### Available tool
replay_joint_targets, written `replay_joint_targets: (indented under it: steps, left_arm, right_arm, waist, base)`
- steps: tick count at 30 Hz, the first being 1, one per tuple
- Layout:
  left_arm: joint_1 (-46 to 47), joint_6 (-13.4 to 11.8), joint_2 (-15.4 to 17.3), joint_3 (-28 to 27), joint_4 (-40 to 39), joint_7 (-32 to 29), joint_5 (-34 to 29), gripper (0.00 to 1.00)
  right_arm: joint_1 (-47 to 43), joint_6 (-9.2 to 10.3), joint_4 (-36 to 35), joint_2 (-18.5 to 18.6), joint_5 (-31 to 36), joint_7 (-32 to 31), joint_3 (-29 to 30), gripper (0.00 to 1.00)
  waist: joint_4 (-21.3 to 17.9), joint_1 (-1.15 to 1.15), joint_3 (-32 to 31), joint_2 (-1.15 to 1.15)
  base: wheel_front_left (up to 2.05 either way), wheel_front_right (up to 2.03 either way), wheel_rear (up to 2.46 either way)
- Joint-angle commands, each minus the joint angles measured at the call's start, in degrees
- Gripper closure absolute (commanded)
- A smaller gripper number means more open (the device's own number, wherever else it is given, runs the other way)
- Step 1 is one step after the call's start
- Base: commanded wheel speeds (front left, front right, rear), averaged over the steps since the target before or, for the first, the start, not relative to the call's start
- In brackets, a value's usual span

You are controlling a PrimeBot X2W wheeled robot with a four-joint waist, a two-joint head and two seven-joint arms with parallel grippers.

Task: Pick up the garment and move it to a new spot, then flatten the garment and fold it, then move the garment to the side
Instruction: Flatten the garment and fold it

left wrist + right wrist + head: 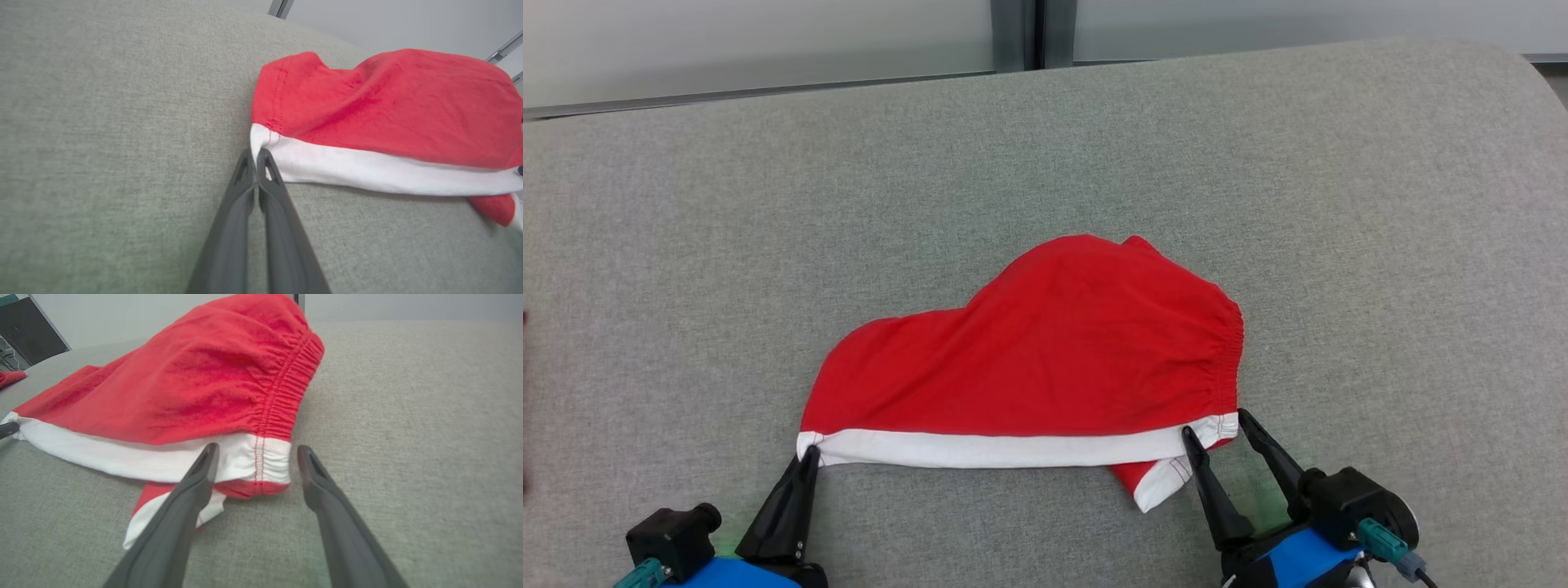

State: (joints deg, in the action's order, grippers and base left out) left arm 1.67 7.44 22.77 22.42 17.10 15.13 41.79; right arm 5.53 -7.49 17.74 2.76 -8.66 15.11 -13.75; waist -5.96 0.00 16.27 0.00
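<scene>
The grey padded surface (686,245) is spreading wide, leaving bare room at 9, 12 and 3 o'clock of the garment, and its far edge is running along 12 o'clock. The red garment (1045,351) is lying near the middle of the head view. I judge it is doubled over, with one lower layer peeking out at 5 o'clock, so the folding seems partly done, while neatening and the move aside are remaining. The left gripper (809,457) is pinching the white band (1013,447) at its 7 o'clock corner, fingers pressed together. The right gripper (1214,421) is standing spread apart, straddling the band's 4 o'clock corner and grasping nothing.
</scene>
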Motion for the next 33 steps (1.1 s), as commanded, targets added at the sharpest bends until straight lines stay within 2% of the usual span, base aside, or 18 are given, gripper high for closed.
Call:
replay_joint_targets:
  steps: [1, 6, 7, 14, 16, 20, 21, 28, 31, 32, 33]
  left_arm:
    - [0.74, 0.08, 0.04, -0.8, 0.41, 0.01, 0.06, 1.0]
    - [0.81, 0.08, -0.09, -1.66, 1.22, 0.01, -0.44, 1.0]
    - [0.85, 0.08, -0.12, -2.0, 1.44, 0.01, -0.55, 1.0]
    - [0.38, 0.07, -0.38, -3.68, 2.79, 0.0, -1.35, 1.0]
    - [0.34, 0.07, -0.47, -4.1, 3.1, 0.0, -1.42, 1.0]
    - [0.32, 0.07, -0.66, -4.42, 3.37, 0.0, -1.57, 1.0]
    - [0.37, 0.07, -0.73, -4.44, 3.41, 0.0, -1.67, 1.0]
    - [0.74, 0.07, -0.92, -4.58, 3.81, 0.0, -1.83, 1.0]
    - [0.42, 0.07, -1.21, -5.15, 3.98, 0.01, -2.04, 1.0]
    - [0.13, 0.07, -1.57, -5.89, 4.15, 0.02, -2.13, 1.0]
    - [0.01, 0.07, -1.78, -6.29, 4.24, 0.02, -2.26, 1.0]
  right_arm:
    - [0.67, -0.01, 0.58, 0.24, -0.39, 0.06, -0.45, 0.01]
    - [1.13, -0.01, 1.28, 0.24, -1.06, 0.07, -1.84, 0.03]
    - [1.19, -0.01, 1.29, 0.25, -1.28, 0.07, -2.07, 0.09]
    - [1.03, -0.01, 0.36, 0.24, -1.83, 0.07, -4.1, 0.13]
    - [0.53, -0.01, 0.26, 0.25, -2.07, 0.07, -4.82, 0.21]
    - [0.29, -0.02, 0.72, 0.25, -2.21, 0.07, -6.55, 0.5]
    - [0.29, -0.02, 0.7, 0.25, -2.21, 0.07, -6.76, 0.54]
    - [0.28, -0.01, -0.73, 0.25, -1.72, 0.07, -7.54, 0.67]
    - [-0.37, -0.01, -2.38, 0.25, -1.48, 0.07, -6.96, 0.83]
    - [-1.02, -0.01, -3.24, 0.25, -1.79, 0.07, -6.6, 0.97]
    - [-1.0, -0.01, -3.68, 0.25, -1.64, 0.07, -6.36, 1.0]
  waist:
    - [0.11, 0.0, 0.13, 0.0]
    - [0.29, 0.0, 0.32, 0.0]
    - [0.31, 0.0, 0.38, 0.0]
    - [0.16, 0.0, 0.39, 0.0]
    - [0.08, 0.0, 0.34, 0.0]
    - [-0.03, 0.0, 0.18, 0.0]
    - [-0.05, 0.0, 0.15, 0.0]
    - [-0.03, 0.0, -0.14, 0.0]
    - [-0.04, 0.0, -0.89, 0.0]
    - [-0.06, 0.0, -1.72, 0.0]
    - [-0.07, 0.0, -2.17, 0.0]
  base:
    - [0.0, 0.0, 0.0]
    - [0.0, 0.0, 0.0]
    - [0.0, 0.0, 0.0]
    - [0.0, 0.0, 0.0]
    - [0.0, 0.0, 0.0]
    - [0.0, 0.0, 0.0]
    - [0.0, 0.0, 0.0]
    - [0.0, 0.0, 0.0]
    - [0.0, 0.0, 0.0]
    - [0.0, 0.0, 0.0]
    - [0.0, 0.0, 0.0]
